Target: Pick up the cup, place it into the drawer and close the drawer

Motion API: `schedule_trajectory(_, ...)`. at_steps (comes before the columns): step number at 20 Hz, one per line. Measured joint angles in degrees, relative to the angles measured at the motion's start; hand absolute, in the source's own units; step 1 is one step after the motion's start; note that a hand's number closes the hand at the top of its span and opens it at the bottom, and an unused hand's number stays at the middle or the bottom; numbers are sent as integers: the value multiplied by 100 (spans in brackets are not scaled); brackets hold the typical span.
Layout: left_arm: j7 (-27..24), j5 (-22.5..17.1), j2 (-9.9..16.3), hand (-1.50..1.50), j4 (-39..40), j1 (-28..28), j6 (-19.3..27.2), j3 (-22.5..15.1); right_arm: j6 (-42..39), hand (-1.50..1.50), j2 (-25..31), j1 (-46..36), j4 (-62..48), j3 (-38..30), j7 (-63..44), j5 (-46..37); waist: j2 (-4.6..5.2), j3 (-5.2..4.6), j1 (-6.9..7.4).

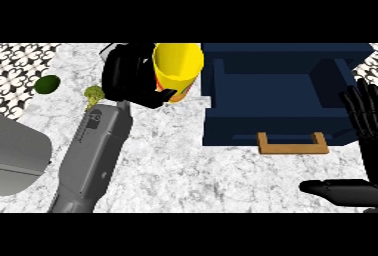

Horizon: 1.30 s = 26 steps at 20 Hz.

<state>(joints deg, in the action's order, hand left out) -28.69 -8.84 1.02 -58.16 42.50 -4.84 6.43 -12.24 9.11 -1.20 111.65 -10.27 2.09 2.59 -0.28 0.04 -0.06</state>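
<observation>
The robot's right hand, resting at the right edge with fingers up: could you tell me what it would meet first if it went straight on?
Probably the dark blue open drawer's right wall; depth is unclear.

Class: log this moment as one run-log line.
left hand: shut on yellow cup | drawer: open | right hand: open, resting

I am looking steeply down on a white marble counter [177, 170] veined in grey; along its far left edge I see a strip of black-and-white patterned tile [22, 65]; at the lower left a grey rounded shape [18, 160] cuts into view, and I cannot tell what it is; the light is even across the stone.
</observation>
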Motion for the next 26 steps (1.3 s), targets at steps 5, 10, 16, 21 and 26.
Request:
schedule_trajectory(5, 548, -74, -71, 150, 181, 820, 818, -528, 8, -150, 40, -185, -116, -31, -66, 12, 22, -1, -62)
schedule_trajectory(10, 924, -206, -92, 150, 562, 1484, 1366, -829, -75, -150, 121, -280, -245, -124, -13, 89, 36, -2, -92)
schedule_trajectory(16, 1096, -712, -99, 150, 1499, 2288, 1755, -1059, -130, -150, 101, -214, -283, -101, 109, 62, 55, -1, -161)
schedule_trajectory(21, 1020, -1260, -101, 150, 2180, 2690, 2117, -1575, -99, -150, 88, -362, -314, -69, 48, 52, 67, -1, -225)
schedule_trajectory(26, 857, -1692, -101, 150, 2654, 2869, 2226, -2076, -201, -150, 138, -341, -456, -142, 184, 119, 79, 0, -279)
